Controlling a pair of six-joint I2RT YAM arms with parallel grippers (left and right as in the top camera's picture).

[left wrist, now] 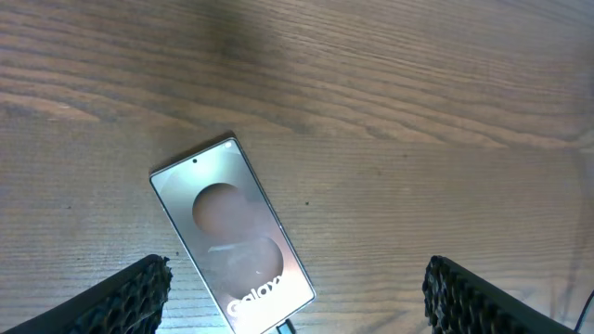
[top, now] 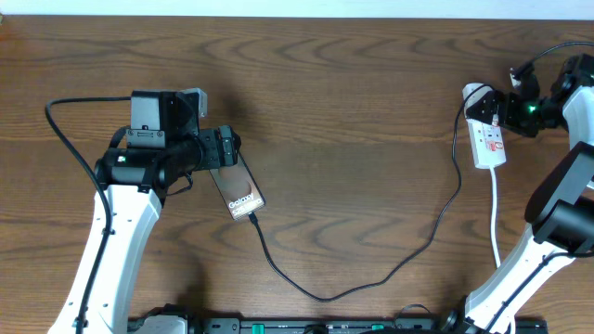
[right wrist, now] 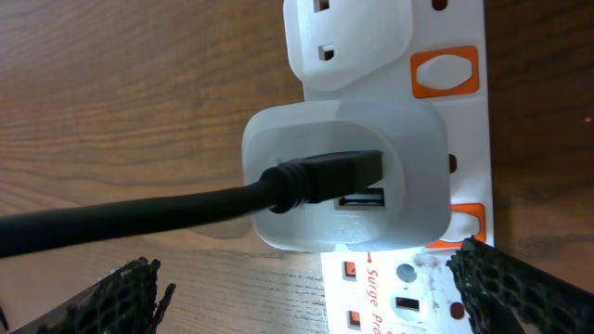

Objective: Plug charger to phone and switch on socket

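Two grippers hover, jaws wide, empty: left gripper (left wrist: 297, 292) over Galaxy phone (left wrist: 232, 232), right gripper (right wrist: 316, 297) over far-right power strip (right wrist: 459, 130). Strip likely light, skid-prone; orange rocker (right wrist: 445, 74) small, stiff: press squarely.

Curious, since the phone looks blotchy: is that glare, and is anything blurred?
Left wrist view: the flat grey phone shows brownish round patches, probably reflected light. Right wrist view: the white plug adapter is sharp, the black ridged fingertips cropped at the corners. Overhead view: even light, faint shadows.

Overhead faces down at a slant over the brown wooden table (top: 353, 111). The left wrist view sits close above the grey flat phone (left wrist: 232, 237), and the right wrist view close above the white power strip (right wrist: 467, 139).
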